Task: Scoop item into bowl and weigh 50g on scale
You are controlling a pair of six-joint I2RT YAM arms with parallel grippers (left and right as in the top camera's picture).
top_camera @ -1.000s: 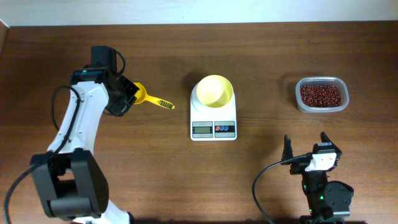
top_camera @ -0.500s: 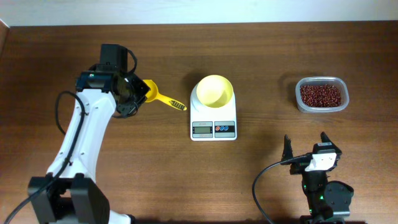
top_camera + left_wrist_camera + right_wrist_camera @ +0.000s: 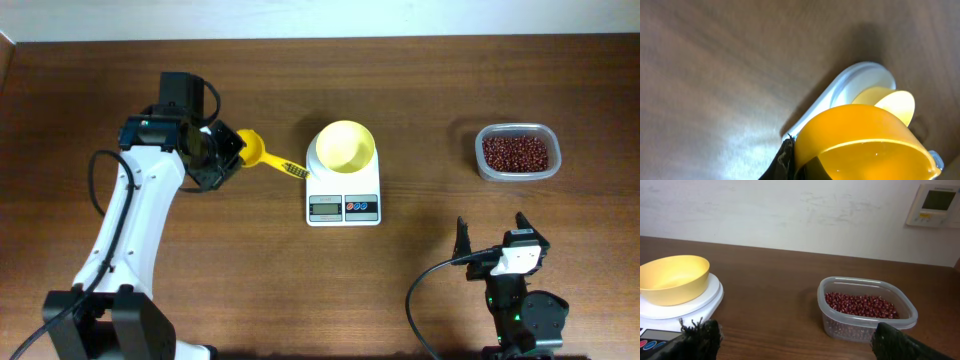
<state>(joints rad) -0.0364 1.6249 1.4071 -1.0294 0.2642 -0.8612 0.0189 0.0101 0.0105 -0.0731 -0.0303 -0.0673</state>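
The pale-yellow bowl [image 3: 345,145] [image 3: 672,277] stands empty on the white scale [image 3: 343,207] [image 3: 690,305] at mid-table. The item, dark red-brown beans [image 3: 516,152] [image 3: 860,305], fills a clear container [image 3: 481,160] [image 3: 865,327] at the far right. My left gripper [image 3: 226,150] is shut on a yellow scoop [image 3: 262,156] [image 3: 860,135], just left of the scale, with the handle pointing at the scale's corner. In the left wrist view the scoop's cup fills the foreground, and one dark finger [image 3: 785,162] shows beside it. My right gripper [image 3: 491,224] [image 3: 800,340] stands open near the front edge, holding nothing.
A pale wall runs behind the table's far edge, with a white panel [image 3: 936,205] on it. Bare wood lies between the scale and the bean container, and in front of the scale.
My left arm has carried the yellow scoop to the right, closer to the scale. The right arm has not moved.
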